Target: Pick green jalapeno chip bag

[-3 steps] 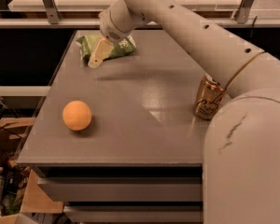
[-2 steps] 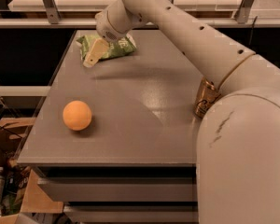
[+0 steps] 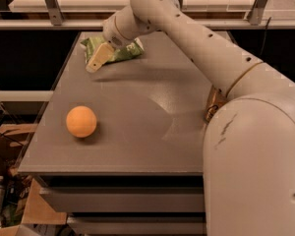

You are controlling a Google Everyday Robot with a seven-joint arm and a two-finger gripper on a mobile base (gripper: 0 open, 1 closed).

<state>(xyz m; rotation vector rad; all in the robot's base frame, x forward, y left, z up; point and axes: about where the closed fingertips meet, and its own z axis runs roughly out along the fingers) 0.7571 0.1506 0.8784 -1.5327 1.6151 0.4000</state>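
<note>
In the camera view, the green jalapeno chip bag point(image 3: 128, 51) lies at the far left corner of the grey table point(image 3: 137, 117). It is a small crinkled green packet with pale ends. Its right part shows clearly, and a bit of green also peeks out at the far left. Its middle is covered by the gripper point(image 3: 97, 61). The gripper's pale tip sits right over the bag's near left edge and points down and left toward the table. I cannot tell whether the gripper is open or has closed on the bag.

The white arm point(image 3: 211, 53) reaches from the lower right across the table to that corner. An orange ball point(image 3: 81, 122) rests well apart from the bag, near the table's front left. At the right edge, a brown-and-gold can point(image 3: 214, 104) shows only as a sliver beside the arm's bulky lower segment.

Compared with a second ago, the gripper has slid a little to the left and nearer over the bag. The arm's big segment now fills more of the lower right and hides most of the can, which stood in full sight before. The bag and the ball lie where they were.
</note>
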